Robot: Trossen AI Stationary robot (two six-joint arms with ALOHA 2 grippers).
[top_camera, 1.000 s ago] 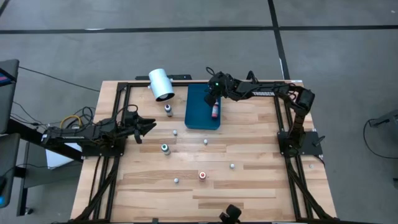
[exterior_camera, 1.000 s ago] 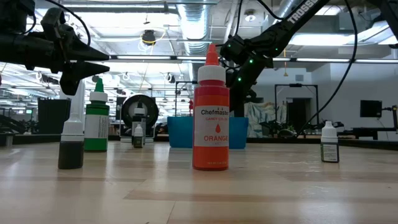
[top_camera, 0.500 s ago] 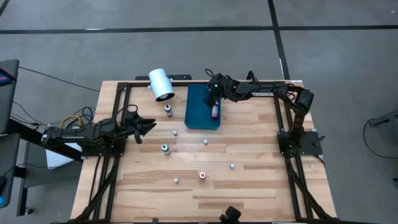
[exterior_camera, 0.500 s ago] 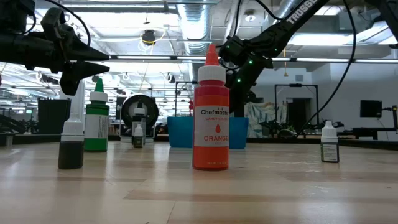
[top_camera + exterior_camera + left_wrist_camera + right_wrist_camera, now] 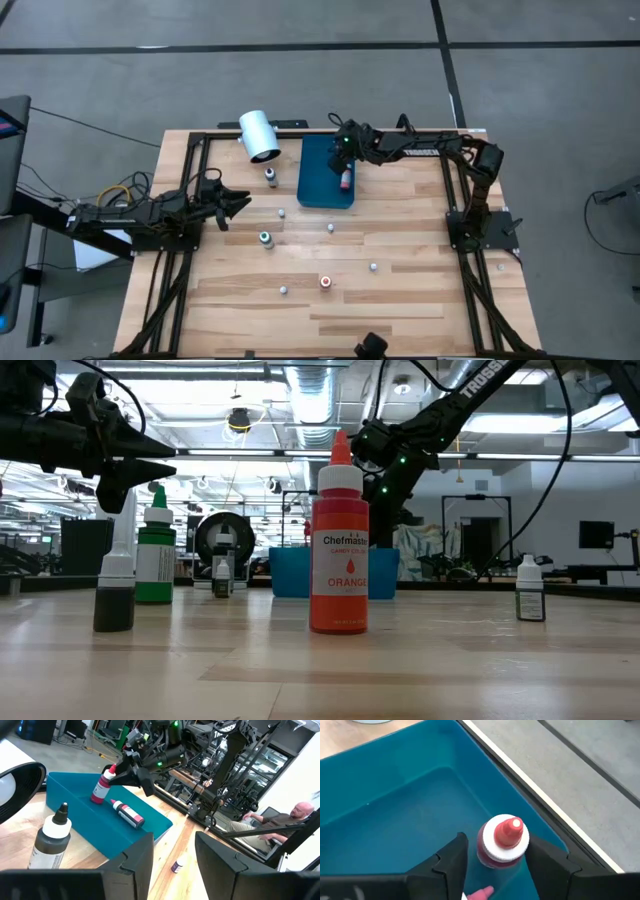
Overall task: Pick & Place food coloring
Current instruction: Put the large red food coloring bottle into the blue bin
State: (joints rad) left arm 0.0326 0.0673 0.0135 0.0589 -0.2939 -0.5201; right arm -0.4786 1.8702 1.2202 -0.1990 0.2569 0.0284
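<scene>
Two pink bottles are already in the blue tray; right gripper sits open around the upright one, not clamping. Several bottles wait on the table.

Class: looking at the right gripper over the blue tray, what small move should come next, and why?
Probably lift straight up. The right gripper stands open around the upright pink bottle, which appears to stand in the blue tray beside a lying bottle; it looks released.
</scene>
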